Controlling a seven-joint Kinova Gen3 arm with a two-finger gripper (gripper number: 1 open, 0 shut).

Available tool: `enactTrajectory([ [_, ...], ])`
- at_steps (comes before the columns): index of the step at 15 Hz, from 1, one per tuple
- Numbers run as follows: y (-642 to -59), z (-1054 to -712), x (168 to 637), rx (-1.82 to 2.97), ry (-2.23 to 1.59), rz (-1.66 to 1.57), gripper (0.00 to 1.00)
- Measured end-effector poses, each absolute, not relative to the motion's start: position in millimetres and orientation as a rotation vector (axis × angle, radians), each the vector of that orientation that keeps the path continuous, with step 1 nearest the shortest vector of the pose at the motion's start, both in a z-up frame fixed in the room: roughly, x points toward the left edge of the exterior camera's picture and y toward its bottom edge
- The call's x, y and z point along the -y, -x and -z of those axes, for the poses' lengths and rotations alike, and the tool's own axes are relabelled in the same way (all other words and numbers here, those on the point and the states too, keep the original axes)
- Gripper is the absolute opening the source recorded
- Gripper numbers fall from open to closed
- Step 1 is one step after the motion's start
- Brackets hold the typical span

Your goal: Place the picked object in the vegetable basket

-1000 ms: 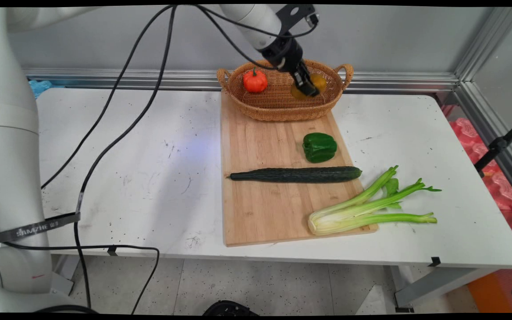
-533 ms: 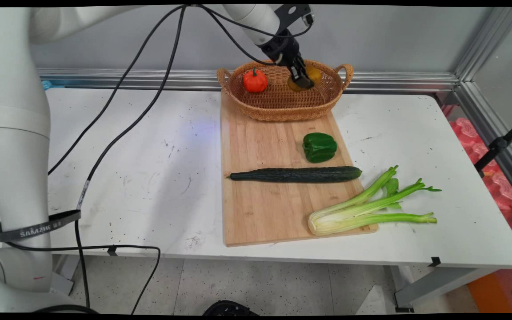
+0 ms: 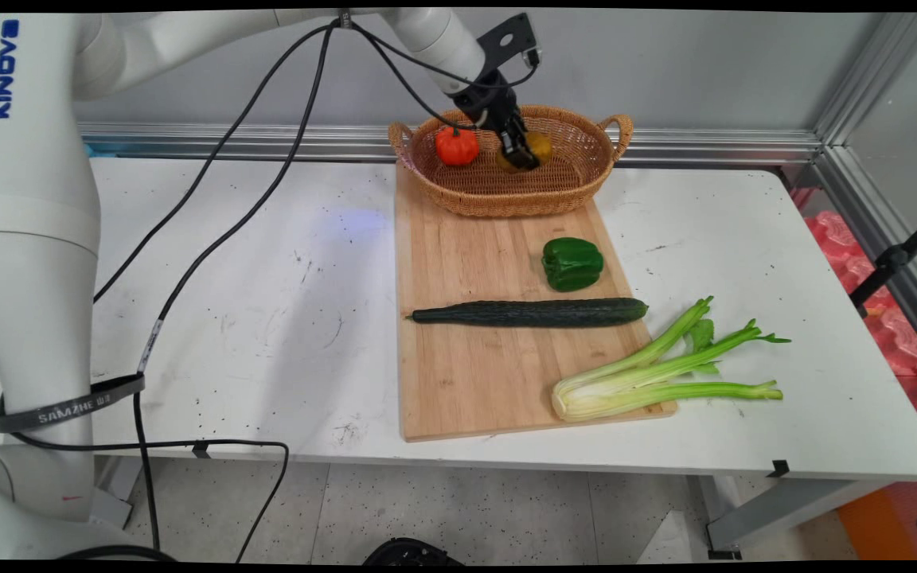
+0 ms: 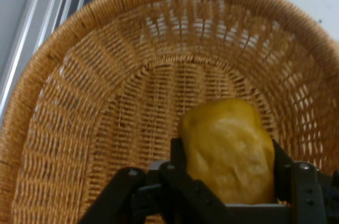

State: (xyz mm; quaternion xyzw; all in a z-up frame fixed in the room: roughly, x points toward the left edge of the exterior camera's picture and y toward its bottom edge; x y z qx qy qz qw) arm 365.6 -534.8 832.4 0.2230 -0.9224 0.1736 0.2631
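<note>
The pincer (image 3: 520, 153) grips a yellow pepper (image 4: 230, 150) between its fingers, inside the wicker basket (image 3: 570, 187). Since a second ago it has carried the pepper leftward within the basket, closer to the red pepper (image 3: 457, 146). The green pepper (image 3: 572, 263), cucumber (image 3: 530, 312) and celery (image 3: 649, 374) before the basket lie unmoved.

Left half of the counter (image 3: 251, 318) lies bare; cables (image 3: 212, 239) hang over it. Basket (image 3: 506, 187) wall rings the end effector (image 3: 524, 155), red pepper (image 3: 457, 146) just left.
</note>
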Motion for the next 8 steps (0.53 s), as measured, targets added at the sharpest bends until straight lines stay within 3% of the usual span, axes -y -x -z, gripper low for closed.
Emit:
enactTrajectory([
  [8, -384.2, -819.8, 536.2, 2.545, -0.595, -0.471, 0.0],
])
